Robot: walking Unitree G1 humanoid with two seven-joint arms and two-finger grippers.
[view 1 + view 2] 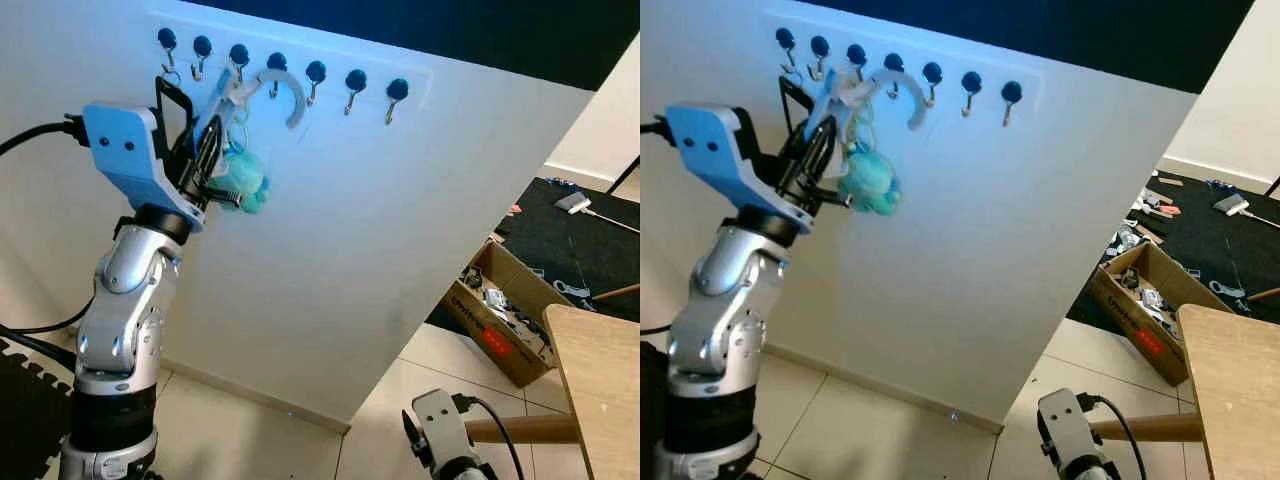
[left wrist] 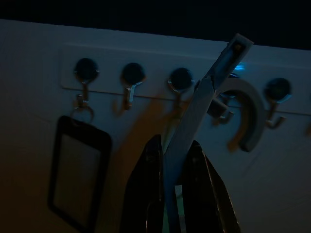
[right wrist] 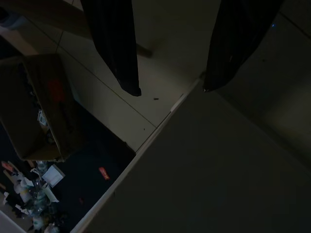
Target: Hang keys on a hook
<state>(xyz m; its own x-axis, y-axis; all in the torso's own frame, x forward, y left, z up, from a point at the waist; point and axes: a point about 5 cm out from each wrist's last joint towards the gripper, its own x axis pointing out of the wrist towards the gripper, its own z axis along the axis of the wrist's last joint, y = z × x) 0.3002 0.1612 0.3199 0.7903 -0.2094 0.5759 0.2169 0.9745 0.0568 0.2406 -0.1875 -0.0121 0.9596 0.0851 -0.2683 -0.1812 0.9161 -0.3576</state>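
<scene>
A white rail with several dark-knobbed hooks (image 1: 316,72) is fixed high on the white wall. My left gripper (image 1: 205,155) is raised to it and is shut on a pale blue strap (image 2: 192,124) of the key set. The strap ends in a grey C-shaped ring (image 1: 296,95) that curves around the fourth hook from the left (image 2: 224,112); I cannot tell whether it rests on that hook. A teal fluffy pompom (image 1: 245,178) dangles below the fingers. A black key tag (image 2: 77,182) hangs from the leftmost hook. My right gripper (image 3: 170,90) hangs low over the floor, open.
An open cardboard box (image 1: 505,310) of clutter stands on the floor at the right, beside a black mat (image 1: 570,240) with loose items. A wooden table (image 1: 600,380) is at the near right. A dark ribbed object (image 1: 30,410) is at the lower left.
</scene>
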